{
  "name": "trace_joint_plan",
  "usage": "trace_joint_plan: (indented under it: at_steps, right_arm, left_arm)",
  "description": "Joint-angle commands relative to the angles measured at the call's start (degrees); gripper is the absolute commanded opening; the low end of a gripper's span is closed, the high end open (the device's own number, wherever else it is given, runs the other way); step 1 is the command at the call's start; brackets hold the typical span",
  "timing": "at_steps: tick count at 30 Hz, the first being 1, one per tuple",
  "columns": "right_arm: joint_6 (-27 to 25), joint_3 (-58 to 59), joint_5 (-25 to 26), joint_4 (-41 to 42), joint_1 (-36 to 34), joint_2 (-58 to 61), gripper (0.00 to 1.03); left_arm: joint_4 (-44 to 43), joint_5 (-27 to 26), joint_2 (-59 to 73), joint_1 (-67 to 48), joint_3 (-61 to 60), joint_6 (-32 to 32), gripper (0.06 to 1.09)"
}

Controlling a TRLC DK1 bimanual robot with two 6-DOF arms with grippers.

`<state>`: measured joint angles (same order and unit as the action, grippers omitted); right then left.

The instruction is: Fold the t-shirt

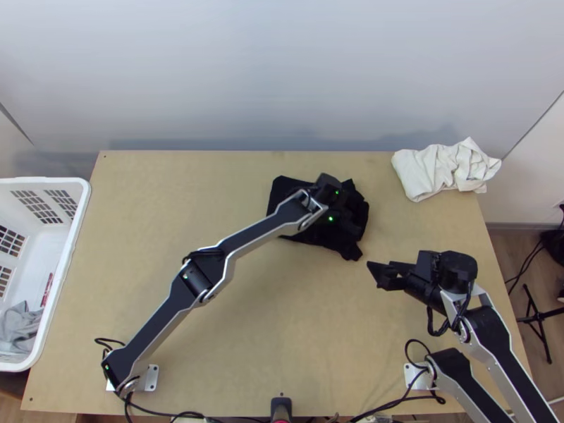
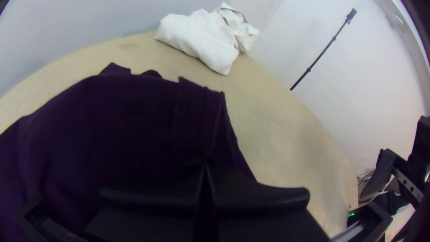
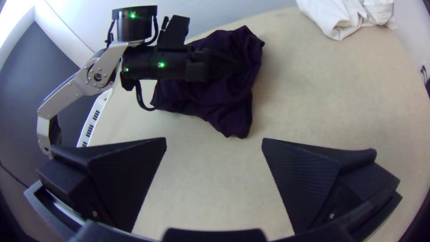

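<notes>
Right wrist view: the dark t-shirt (image 3: 224, 112) lies bunched on the desk (image 3: 322, 112) beneath the left gripper (image 3: 242, 67), its fingers together, any pinch hard to make out. The right gripper (image 3: 214, 143) gapes, empty. A shallow pinch could slip, leaving worse creases. This view bares the near folds; in the top view the left arm (image 1: 261, 235) masks some cloth.

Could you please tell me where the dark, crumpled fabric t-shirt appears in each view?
Top view: the t-shirt is just above and right of centre.
Left wrist view: large, from the left edge to the centre.
Right wrist view: upper part, around and left of centre.
Shared landmark: the crumpled white cloth, near the top in all three.
</notes>
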<state>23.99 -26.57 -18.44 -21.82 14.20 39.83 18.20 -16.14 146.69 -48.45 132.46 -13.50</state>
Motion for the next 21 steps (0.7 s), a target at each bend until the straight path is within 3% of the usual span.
trace_joint_plan:
  at_steps: [1,6,21]
  right_arm:
    - [0.01,-0.06,-0.02,0.03,0.66,0.95,0.99]
    - [0.01,0.02,-0.02,0.29,0.75,1.39,0.99]
    - [-0.17,-0.15,-0.02,1.26,1.01,1.74,0.99]
  left_arm:
    - [-6.33,3.13,2.19,-0.77,0.60,-2.76,0.09]
    - [0.61,3.05,2.63,-2.27,0.60,2.33,0.09]
    - [11.51,3.13,-7.65,4.50,0.51,5.23,0.09]
